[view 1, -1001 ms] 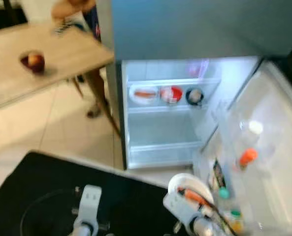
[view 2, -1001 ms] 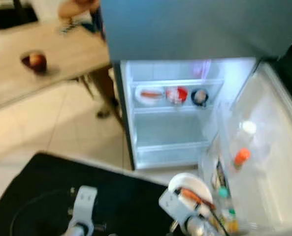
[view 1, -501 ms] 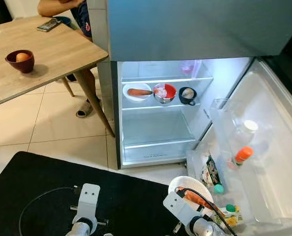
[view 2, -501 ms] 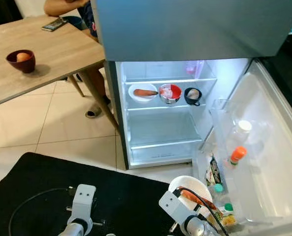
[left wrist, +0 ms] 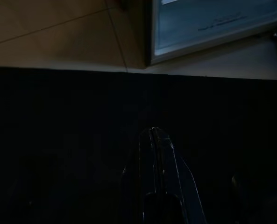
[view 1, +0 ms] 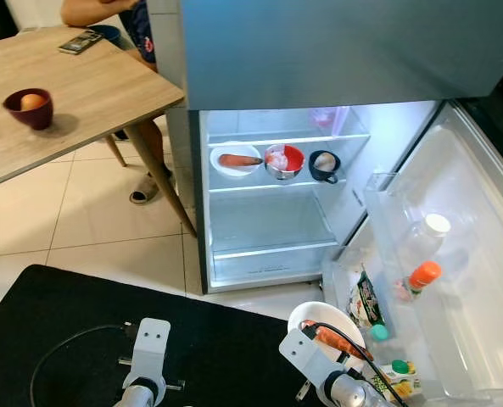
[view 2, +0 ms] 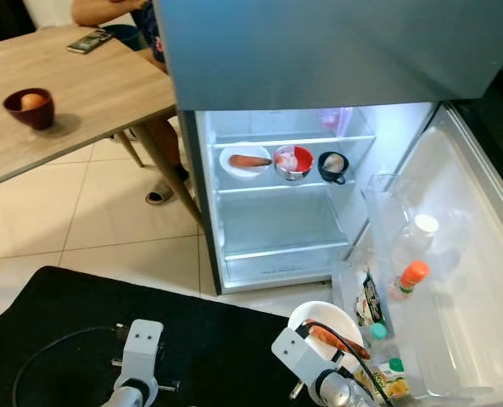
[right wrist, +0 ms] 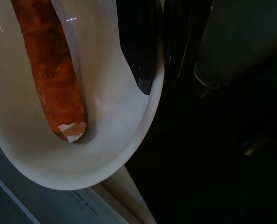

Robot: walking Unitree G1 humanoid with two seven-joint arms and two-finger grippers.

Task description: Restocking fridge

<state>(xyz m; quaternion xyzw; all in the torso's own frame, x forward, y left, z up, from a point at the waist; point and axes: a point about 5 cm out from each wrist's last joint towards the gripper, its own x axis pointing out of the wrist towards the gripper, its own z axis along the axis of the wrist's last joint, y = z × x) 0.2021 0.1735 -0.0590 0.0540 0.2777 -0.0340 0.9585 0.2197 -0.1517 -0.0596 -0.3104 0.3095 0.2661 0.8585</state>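
My right gripper is shut on the rim of a white bowl, one finger inside it and the other outside. An orange carrot lies in that bowl. In the eye views the bowl hangs low at the front, just before the open fridge. On the fridge's upper shelf stand another white bowl with a carrot, a red bowl and a black cup. My left gripper hangs shut and empty over a black mat.
The fridge door stands open on the right, with an orange-capped bottle, a white-capped bottle, a packet and a carton in its racks. A wooden table at left holds a maroon bowl; a person sits behind it.
The blurred view of a second ago has steadied and shifted a little as the camera moved. The bowl stays in my right gripper; both grippers have moved a little.
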